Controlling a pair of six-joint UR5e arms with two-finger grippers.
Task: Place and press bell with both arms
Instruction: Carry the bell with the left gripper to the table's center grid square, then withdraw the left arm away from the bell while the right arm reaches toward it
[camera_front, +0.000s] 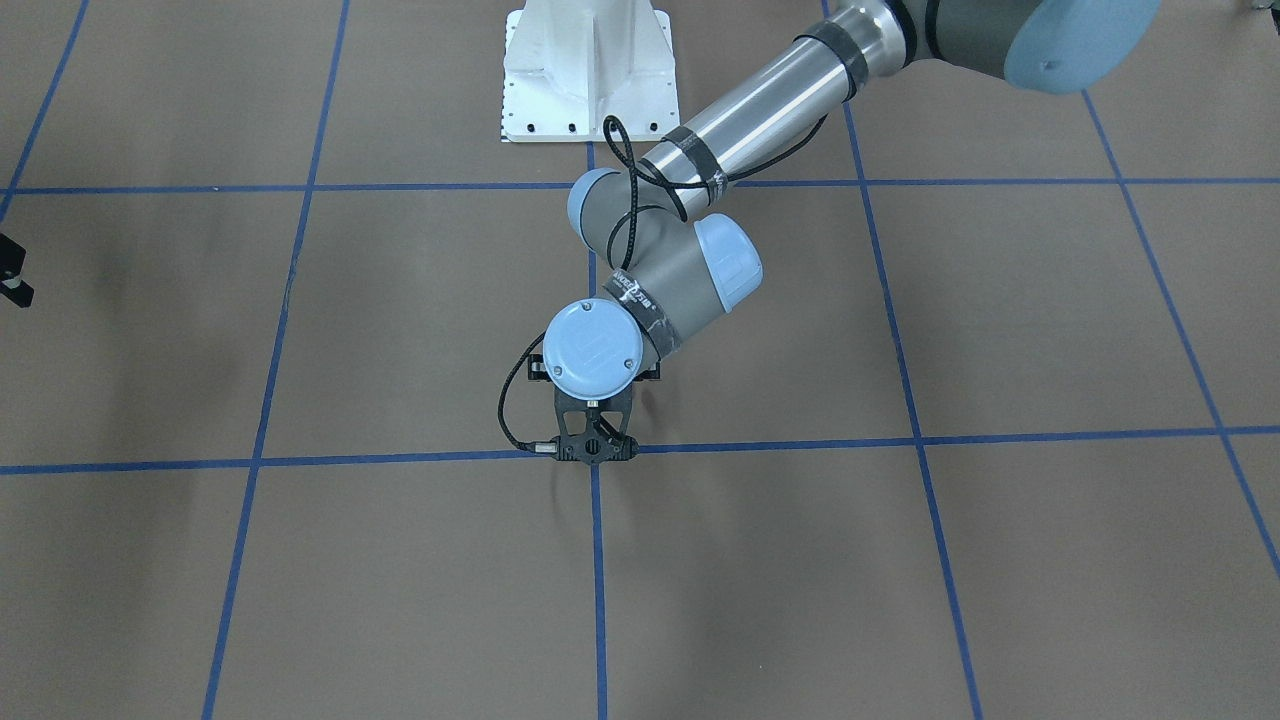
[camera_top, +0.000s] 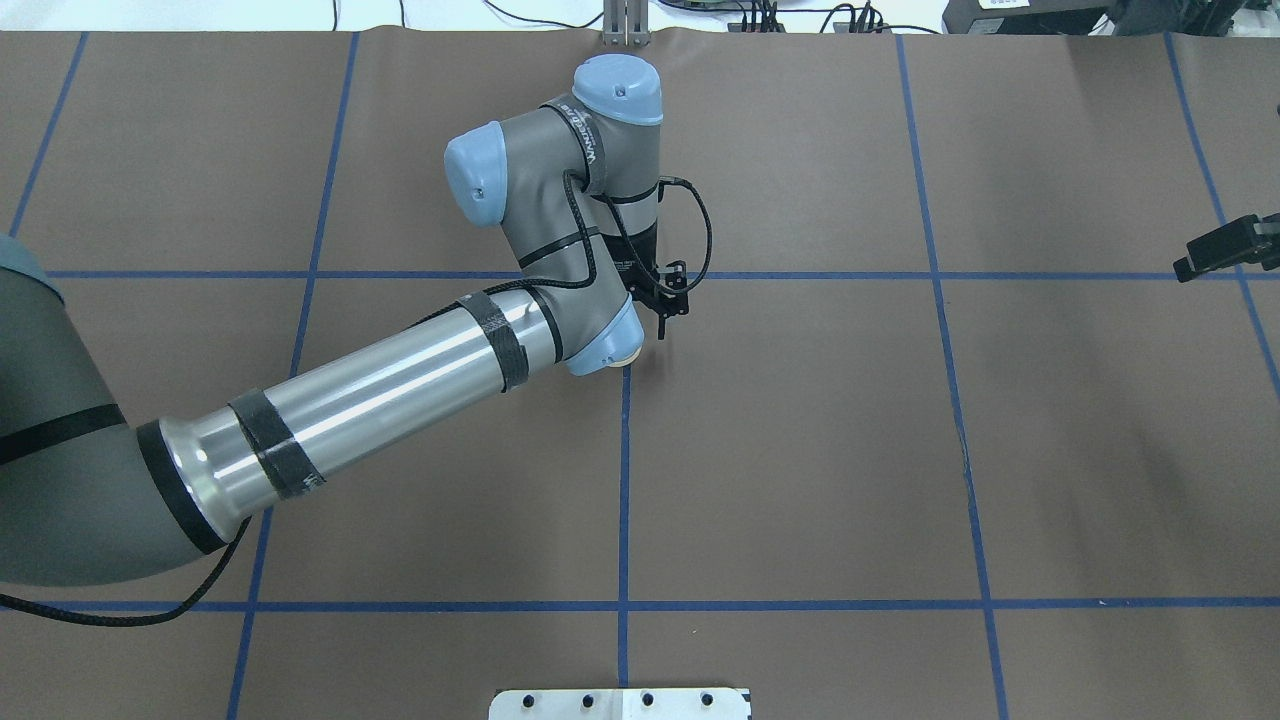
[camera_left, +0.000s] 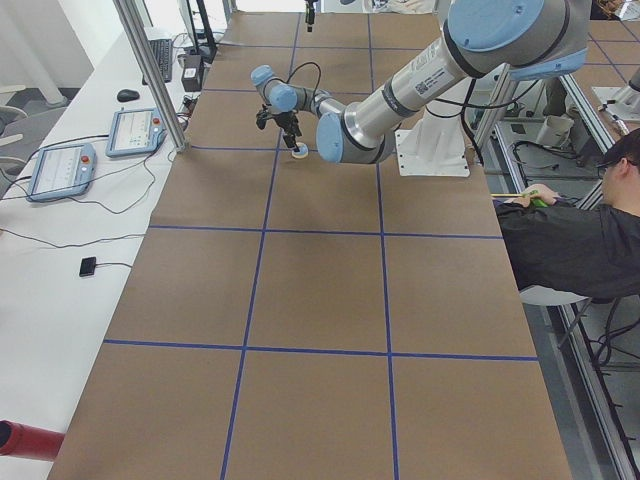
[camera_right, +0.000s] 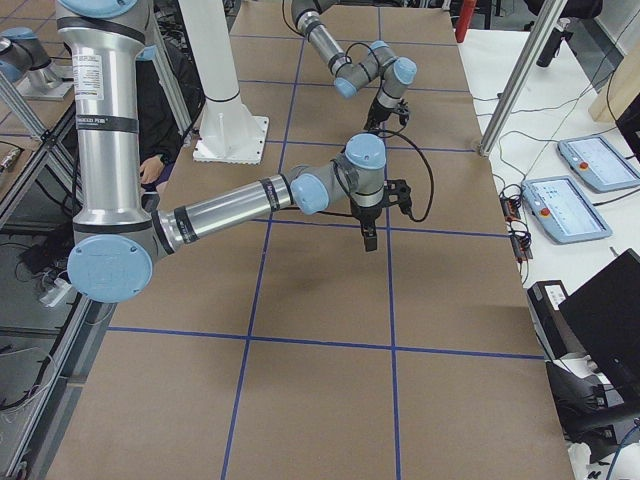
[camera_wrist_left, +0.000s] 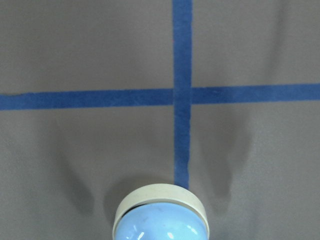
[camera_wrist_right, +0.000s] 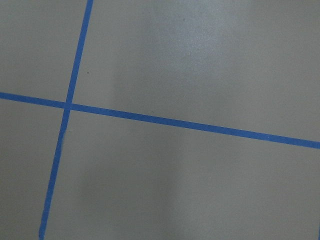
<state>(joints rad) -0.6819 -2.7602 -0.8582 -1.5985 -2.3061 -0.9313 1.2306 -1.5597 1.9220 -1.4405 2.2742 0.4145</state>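
Hanging over the bell (camera_wrist_left: 161, 222), the left claw (camera_left: 294, 140) gives me no clear reading, so I cannot tell its opening or any contact. The bell sits on the bench (camera_wrist_left: 75, 50) just beside a blue tape crossing (camera_wrist_left: 182, 95). The right claw (camera_right: 370, 238), well apart from that crossing, is equally unreadable.

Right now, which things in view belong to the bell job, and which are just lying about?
For the job: bell, left arm, right arm.

Lying about: white pedestal, grey control pad, second control pad, red cylinder.
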